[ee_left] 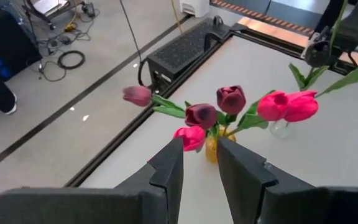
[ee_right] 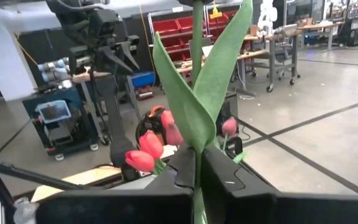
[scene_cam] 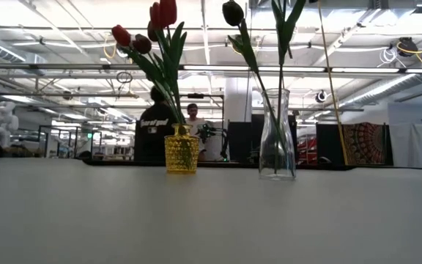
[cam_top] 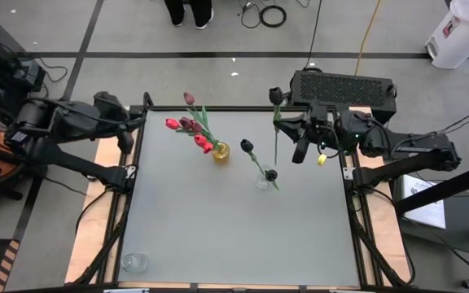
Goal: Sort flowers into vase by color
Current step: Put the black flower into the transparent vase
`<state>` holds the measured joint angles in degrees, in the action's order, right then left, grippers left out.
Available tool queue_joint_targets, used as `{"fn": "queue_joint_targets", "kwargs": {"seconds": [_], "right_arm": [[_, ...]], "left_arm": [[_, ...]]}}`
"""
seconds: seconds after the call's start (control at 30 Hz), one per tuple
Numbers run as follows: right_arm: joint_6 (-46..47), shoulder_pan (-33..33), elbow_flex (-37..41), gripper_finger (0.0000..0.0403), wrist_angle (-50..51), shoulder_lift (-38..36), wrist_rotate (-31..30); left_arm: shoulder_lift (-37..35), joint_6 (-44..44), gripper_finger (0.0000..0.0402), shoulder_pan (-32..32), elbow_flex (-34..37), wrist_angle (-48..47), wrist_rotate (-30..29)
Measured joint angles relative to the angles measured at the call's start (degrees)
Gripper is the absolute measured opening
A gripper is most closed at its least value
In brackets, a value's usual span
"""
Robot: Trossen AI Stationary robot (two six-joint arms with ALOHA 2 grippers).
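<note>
The right gripper (cam_top: 301, 152) is pinched tight on a dark tulip's (cam_top: 276, 96) stem, near the clear vase (cam_top: 263, 181). Keep it straight up, go over the vase, then lower slowly.

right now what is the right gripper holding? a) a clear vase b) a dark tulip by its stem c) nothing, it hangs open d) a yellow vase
b: the right gripper is shut on the green stem of a dark tulip, lifted off the table beside the clear vase, while the yellow vase stands untouched.
</note>
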<state>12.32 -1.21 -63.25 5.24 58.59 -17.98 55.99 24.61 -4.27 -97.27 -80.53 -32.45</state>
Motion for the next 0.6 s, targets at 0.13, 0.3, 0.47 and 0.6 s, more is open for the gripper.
{"fn": "queue_joint_targets", "kwargs": {"seconds": [0.13,0.3,0.47,0.6], "right_arm": [[0.0,0.0,2.3,0.0,-0.4,-0.1,-0.1],[0.7,0.0,5.6,0.0,-1.3,-1.5,-0.2],[0.1,-0.5,9.2,0.0,-8.1,-4.4,-0.1],[1.1,-1.9,12.4,0.0,-9.7,-6.8,-0.1]], "left_arm": [[-0.8,0.7,0.0105,0.0,2.0,0.0,0.0],[-0.8,2.0,0.0105,0.0,4.4,0.0,0.1],[-0.6,2.1,0.0105,0.0,5.9,0.0,0.6],[-0.5,2.1,0.0105,0.0,5.9,0.3,0.6]]}}
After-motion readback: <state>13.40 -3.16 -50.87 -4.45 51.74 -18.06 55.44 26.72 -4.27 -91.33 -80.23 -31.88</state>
